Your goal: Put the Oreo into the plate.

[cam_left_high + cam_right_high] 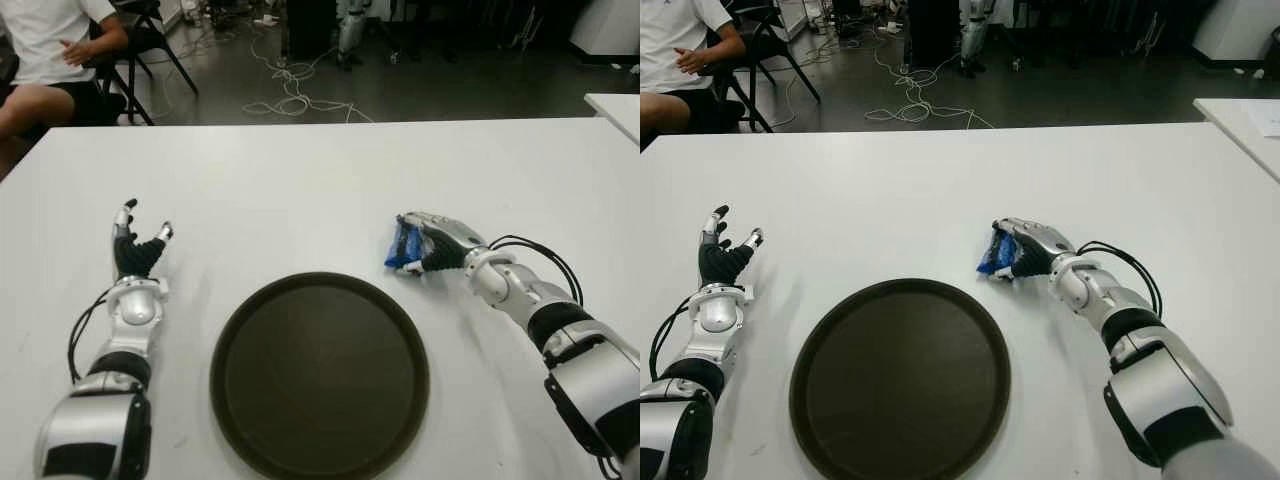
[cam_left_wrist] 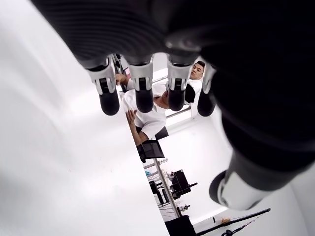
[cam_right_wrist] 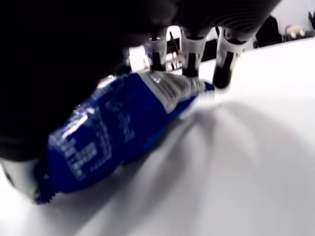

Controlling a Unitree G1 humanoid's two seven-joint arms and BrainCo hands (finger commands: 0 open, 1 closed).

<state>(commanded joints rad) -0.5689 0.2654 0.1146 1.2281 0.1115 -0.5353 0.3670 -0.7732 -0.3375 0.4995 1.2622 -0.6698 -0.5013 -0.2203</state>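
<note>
A blue Oreo packet [image 1: 402,250] lies on the white table [image 1: 300,190], just beyond the right rim of the round dark plate [image 1: 320,375]. My right hand [image 1: 428,248] is curled over the packet, fingers wrapped on its far side; in the right wrist view the Oreo packet [image 3: 118,132] sits under the fingertips [image 3: 189,54] and touches the tabletop. My left hand [image 1: 136,243] shows to the left of the plate, fingers spread and pointing away from me, holding nothing.
A second white table's corner [image 1: 615,105] shows at the far right. A seated person [image 1: 50,50] and black chairs are beyond the table's far left corner. Cables [image 1: 290,90] lie on the dark floor behind.
</note>
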